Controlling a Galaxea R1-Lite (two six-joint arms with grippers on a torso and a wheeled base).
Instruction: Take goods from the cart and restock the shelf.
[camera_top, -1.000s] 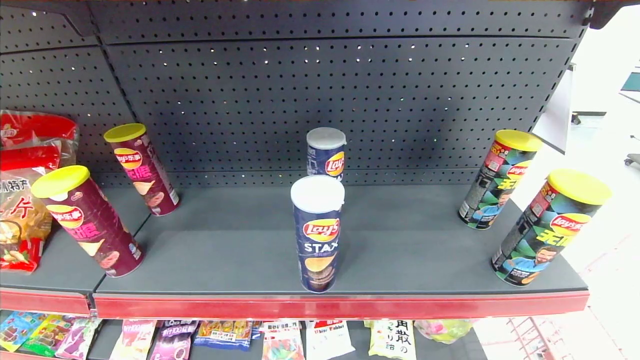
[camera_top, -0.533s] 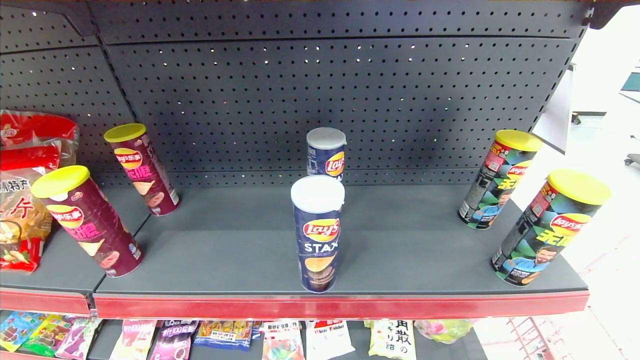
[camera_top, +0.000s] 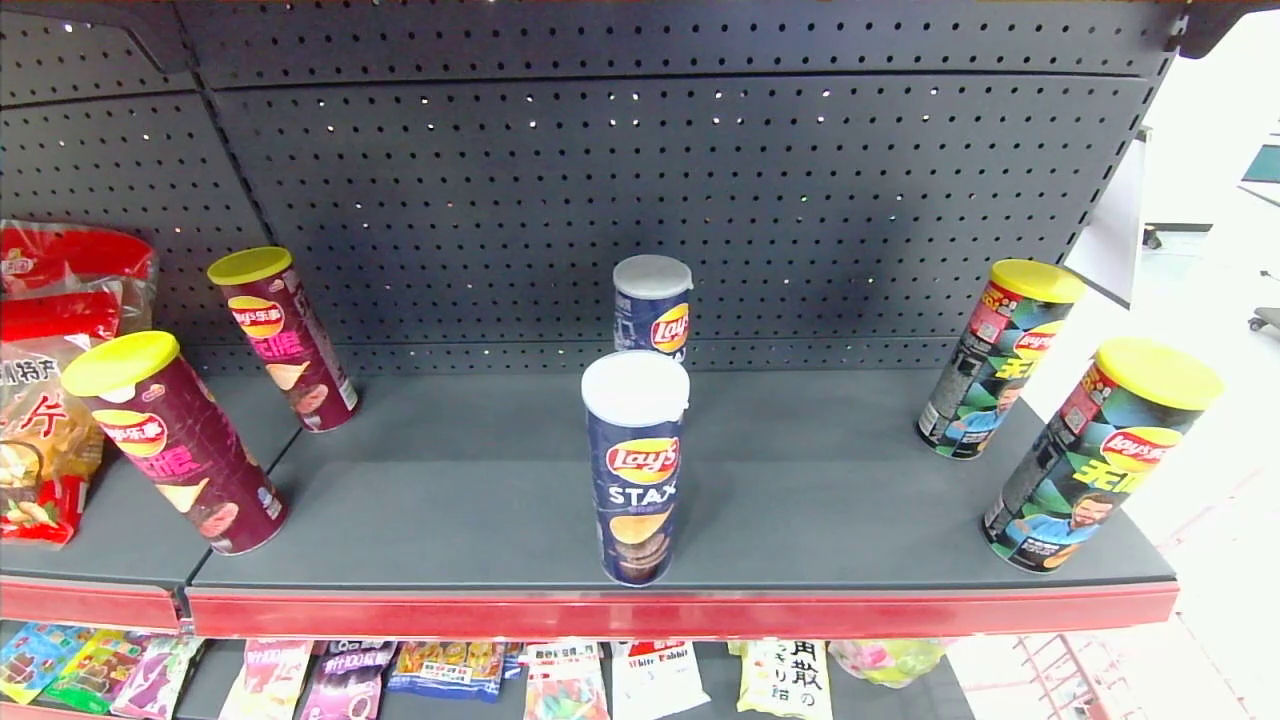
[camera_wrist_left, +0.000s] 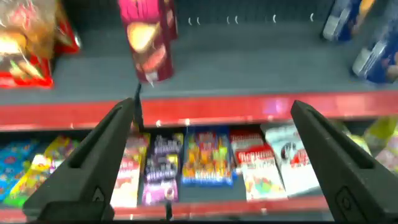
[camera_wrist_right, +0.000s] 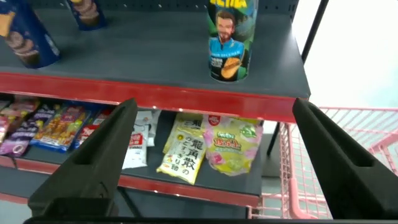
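While left gripper (camera_wrist_left: 211, 106), right gripper (camera_wrist_right: 214, 102) gape wide, empty, we count on shelf (camera_top: 480, 500): maroon cans (camera_top: 175, 445) (camera_top: 285, 340), two; blue cans (camera_top: 637, 470) (camera_top: 652, 305), two; green cans (camera_top: 1000, 360) (camera_top: 1100, 460), two.

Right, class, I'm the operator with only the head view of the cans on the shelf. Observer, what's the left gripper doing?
Observer: The left gripper is open and empty, facing the red shelf edge near the front maroon can.
Operator: And the right one?
Observer: The right gripper is open and empty too, facing the same edge near the front green can.
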